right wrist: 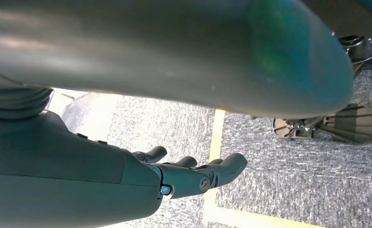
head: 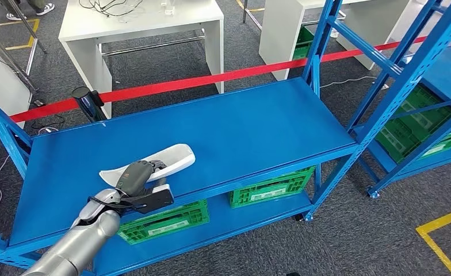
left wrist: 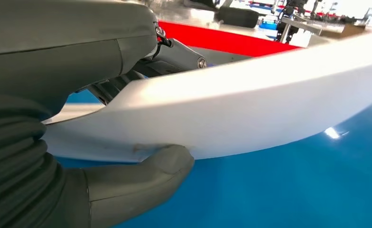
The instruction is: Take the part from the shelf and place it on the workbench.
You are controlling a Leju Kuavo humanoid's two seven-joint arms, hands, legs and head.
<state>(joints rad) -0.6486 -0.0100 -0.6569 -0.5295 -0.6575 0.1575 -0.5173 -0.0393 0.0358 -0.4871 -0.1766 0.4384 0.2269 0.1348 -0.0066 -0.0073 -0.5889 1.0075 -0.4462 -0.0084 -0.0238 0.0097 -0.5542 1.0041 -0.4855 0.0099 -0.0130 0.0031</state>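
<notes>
From my seat, the left hand (head: 136, 179) had its thumb under and fingers over the middle of the near long side of the white part (head: 161, 161), which lay on the blue shelf (head: 258, 126) near its front edge; I judged that hold could let it pivot or slip on the lift. The left wrist view showed the thumb (left wrist: 141, 178) pressed to the part's underside, hidden from the head view. The right hand (right wrist: 193, 173) hung over the floor, fingers loosely extended, holding nothing.

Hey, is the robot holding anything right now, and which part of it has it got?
The left hand grips the white part by its near long side, around the middle, above the blue shelf. The right hand holds nothing.
</notes>
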